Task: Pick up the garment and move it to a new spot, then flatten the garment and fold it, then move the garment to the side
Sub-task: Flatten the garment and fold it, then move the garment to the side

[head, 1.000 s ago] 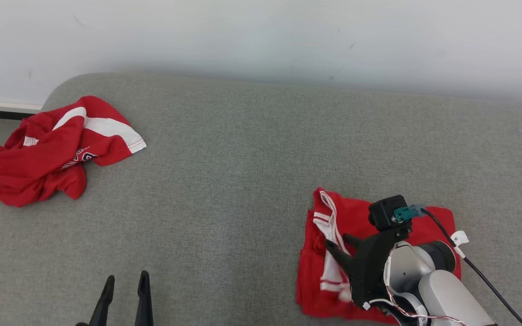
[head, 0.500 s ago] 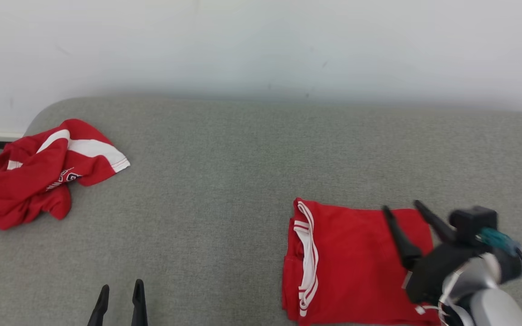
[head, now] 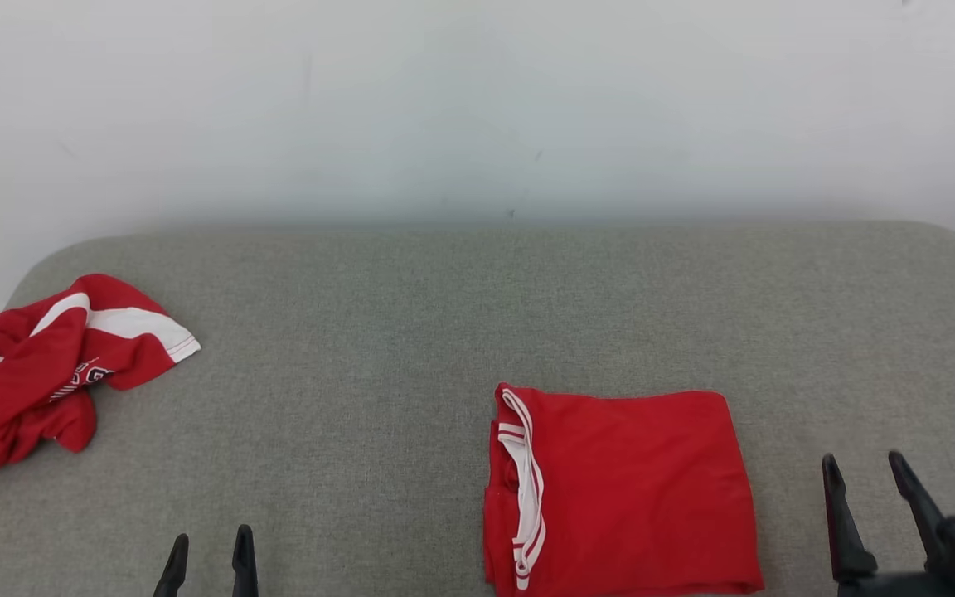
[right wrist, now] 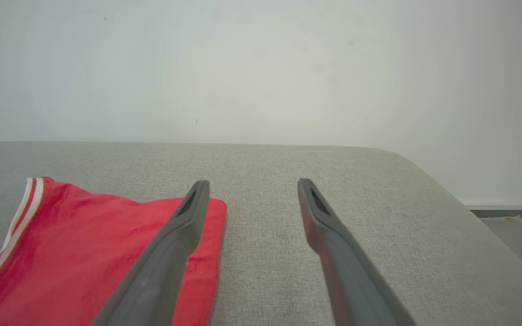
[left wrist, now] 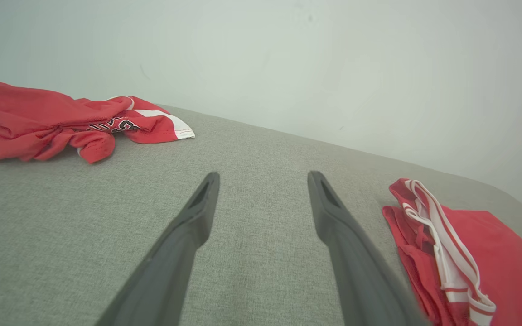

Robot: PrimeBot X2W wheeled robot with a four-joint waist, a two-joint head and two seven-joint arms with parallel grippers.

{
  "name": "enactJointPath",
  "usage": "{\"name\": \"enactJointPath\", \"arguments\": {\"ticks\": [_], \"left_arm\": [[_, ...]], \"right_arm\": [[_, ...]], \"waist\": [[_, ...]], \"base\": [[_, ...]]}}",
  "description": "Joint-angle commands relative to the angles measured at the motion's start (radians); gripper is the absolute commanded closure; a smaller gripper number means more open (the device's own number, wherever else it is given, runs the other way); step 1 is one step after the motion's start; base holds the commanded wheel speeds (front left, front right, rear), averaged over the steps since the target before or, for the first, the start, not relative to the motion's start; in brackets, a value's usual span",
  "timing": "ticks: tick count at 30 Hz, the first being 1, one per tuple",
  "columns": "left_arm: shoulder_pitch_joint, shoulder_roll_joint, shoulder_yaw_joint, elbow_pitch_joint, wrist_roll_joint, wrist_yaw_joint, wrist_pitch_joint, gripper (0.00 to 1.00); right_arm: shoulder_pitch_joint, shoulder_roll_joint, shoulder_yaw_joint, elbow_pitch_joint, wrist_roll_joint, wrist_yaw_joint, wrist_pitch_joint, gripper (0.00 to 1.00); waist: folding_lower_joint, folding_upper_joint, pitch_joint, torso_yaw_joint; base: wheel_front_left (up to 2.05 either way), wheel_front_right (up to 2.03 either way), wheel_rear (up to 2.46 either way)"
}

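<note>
A folded red garment (head: 622, 489) with white-striped trim lies flat on the grey cushioned surface (head: 411, 332), right of centre; it also appears at the right of the left wrist view (left wrist: 465, 253) and at the lower left of the right wrist view (right wrist: 89, 244). My right gripper (head: 863, 468) stands open at the lower right, just right of the garment and apart from it, with nothing between its fingers. My left gripper (head: 208, 543) is open at the lower left, holding nothing, well left of the folded garment.
A second red and white garment (head: 38, 373) lies crumpled at the surface's far left edge, also in the left wrist view (left wrist: 61, 120). A pale wall (head: 477, 108) rises behind. The surface's rounded right corner (right wrist: 424, 172) drops to a floor.
My right gripper let go of the folded garment, opened and drew back to the lower right. The head camera tilted up and shifted, so the whole scene sits lower in the picture.
</note>
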Motion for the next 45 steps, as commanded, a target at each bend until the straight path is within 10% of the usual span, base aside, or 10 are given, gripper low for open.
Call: {"name": "enactJointPath", "arguments": {"ticks": [1,45], "left_arm": [[0.016,0.006,0.001,0.007,0.018,0.001,-0.003,0.0],[0.007,-0.017,0.033,0.077,0.01,0.001,-0.003,0.0]], "right_arm": [[0.025,-0.001,0.001,0.005,-0.003,-0.002,-0.024,0.0],[0.057,0.015,0.142,0.054,0.058,-0.002,-0.069,0.0]], "waist": [[0.0001,0.0,-0.016,-0.009],[0.0001,0.0,-0.016,-0.007]], "base": [[0.0,0.0,0.0],[0.0,0.0,0.0]]}}
